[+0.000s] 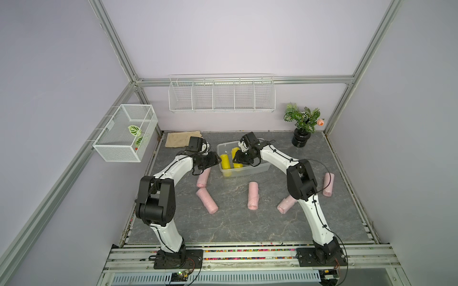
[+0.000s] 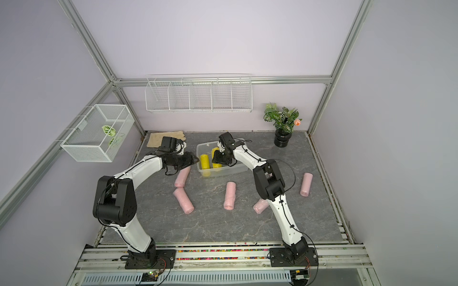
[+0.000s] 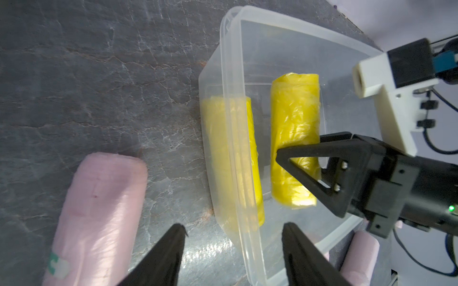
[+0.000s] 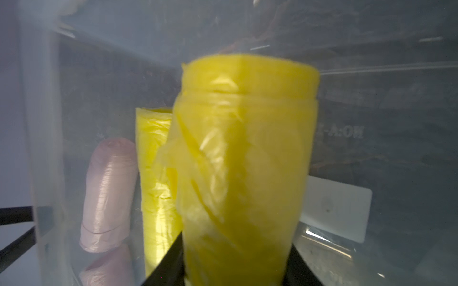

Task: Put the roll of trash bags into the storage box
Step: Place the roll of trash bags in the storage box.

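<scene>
Two yellow rolls [image 3: 295, 118] (crinkly) inside storage box [image 3: 231, 74].

You've got a gray marbled tabletop [image 1: 223, 222]. On it sit the clear storage box [image 1: 257, 169] toward the back, a beige glove [image 1: 182, 139] in the back left corner and a black vase [image 1: 300, 139] with a plant back right. Five pink rolls [image 1: 253, 195] are scattered beside and in front of the box.
</scene>
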Controlling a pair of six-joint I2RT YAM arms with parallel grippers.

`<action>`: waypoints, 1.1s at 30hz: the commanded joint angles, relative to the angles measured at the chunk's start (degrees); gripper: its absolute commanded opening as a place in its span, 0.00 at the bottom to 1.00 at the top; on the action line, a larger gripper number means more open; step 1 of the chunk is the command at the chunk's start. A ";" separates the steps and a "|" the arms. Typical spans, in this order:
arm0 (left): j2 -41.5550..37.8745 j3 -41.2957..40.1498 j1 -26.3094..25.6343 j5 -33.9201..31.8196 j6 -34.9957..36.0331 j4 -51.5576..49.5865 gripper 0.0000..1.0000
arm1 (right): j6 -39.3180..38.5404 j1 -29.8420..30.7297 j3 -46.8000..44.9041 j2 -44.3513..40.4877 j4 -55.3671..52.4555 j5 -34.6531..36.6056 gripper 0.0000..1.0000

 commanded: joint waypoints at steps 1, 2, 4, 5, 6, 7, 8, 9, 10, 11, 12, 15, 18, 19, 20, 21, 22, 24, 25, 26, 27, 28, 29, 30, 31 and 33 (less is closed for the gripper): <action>1.11 1.86 -0.71 0.58 0.68 0.18 0.67 | 1.26 -0.02 2.96 0.89 -0.36 -2.39 0.39; 1.20 1.82 -0.81 0.54 0.60 0.16 0.67 | 1.43 -0.03 3.33 1.35 -0.42 -2.68 0.39; 1.39 1.82 -0.99 0.50 0.59 0.17 0.67 | 1.49 0.04 4.08 2.33 -0.87 -3.15 0.39; 1.40 1.81 -1.09 0.47 0.58 0.16 0.67 | 1.50 0.05 4.35 2.68 -1.13 -3.24 0.39; 1.43 1.74 -1.20 0.52 0.59 0.16 0.67 | 1.54 0.05 4.33 2.92 -1.27 -3.33 0.39; 1.51 1.76 -1.25 0.44 0.59 0.08 0.67 | 1.55 0.09 4.25 3.00 -1.33 -3.33 0.39; 1.54 1.72 -1.26 0.47 0.57 0.05 0.67 | 1.47 0.09 4.19 3.06 -1.49 -3.33 0.40; 1.50 1.65 -1.37 0.35 0.59 0.14 0.67 | 1.37 0.06 4.09 2.98 -1.70 -3.33 0.41; 1.50 1.65 -1.38 0.33 0.59 0.16 0.67 | 1.29 0.16 4.03 2.90 -1.77 -3.25 0.42; 1.56 1.69 -1.31 0.34 0.59 0.16 0.67 | 1.22 0.13 3.90 2.82 -1.79 -3.24 0.43; 1.58 1.76 -1.37 0.35 0.59 0.19 0.67 | 1.12 0.14 3.93 2.80 -1.88 -3.24 0.43; 1.71 1.96 -1.36 0.33 0.50 0.07 0.67 | 0.85 0.18 4.02 2.77 -2.32 -3.58 0.44; 1.72 2.17 -1.37 0.29 0.50 -0.01 0.67 | 0.74 0.13 3.94 2.90 -2.56 -3.92 0.44; 1.60 2.18 -1.37 0.22 0.49 -0.07 0.67 | 0.71 0.21 3.94 2.88 -2.65 -4.11 0.44; 1.59 2.18 -1.37 0.30 0.50 -0.10 0.67 | 0.67 0.28 3.94 2.97 -2.78 -4.33 0.45; 1.58 2.21 -1.38 0.30 0.42 -0.10 0.67 | 0.60 0.39 3.84 3.05 -2.78 -4.38 0.45; 1.60 2.18 -1.34 0.24 0.41 -0.10 0.67 | 0.60 0.56 3.85 3.06 -2.94 -4.38 0.45; 1.75 2.18 -1.37 0.31 0.31 -0.10 0.67 | 0.55 0.98 3.74 3.23 -2.93 -4.30 0.45; 1.70 2.19 -1.39 0.28 0.32 -0.15 0.67 | 0.58 1.10 3.68 3.28 -2.74 -4.29 0.46; 1.71 2.24 -1.42 0.29 0.33 -0.23 0.67 | 0.73 1.18 3.57 3.26 -2.61 -4.29 0.47; 1.75 2.18 -1.48 0.30 0.41 -0.35 0.67 | 0.90 1.19 3.43 3.26 -2.38 -4.43 0.49; 1.59 2.12 -1.48 0.19 0.49 -0.36 0.67 | 0.93 1.20 3.39 3.15 -2.26 -4.34 0.50; 1.50 2.05 -1.55 0.07 0.50 -0.36 0.67 | 0.93 1.19 3.41 3.10 -2.23 -4.30 0.51; 1.45 1.87 -1.51 0.05 0.44 -0.36 0.67 | 0.93 1.22 3.43 2.90 -2.23 -4.21 0.52; 1.36 1.87 -1.55 -0.04 0.50 -0.41 0.67 | 0.94 1.20 3.57 2.80 -2.33 -4.21 0.54; 1.49 1.91 -1.51 -0.05 0.50 -0.32 0.67 | 0.90 1.19 3.70 2.49 -2.41 -4.24 0.59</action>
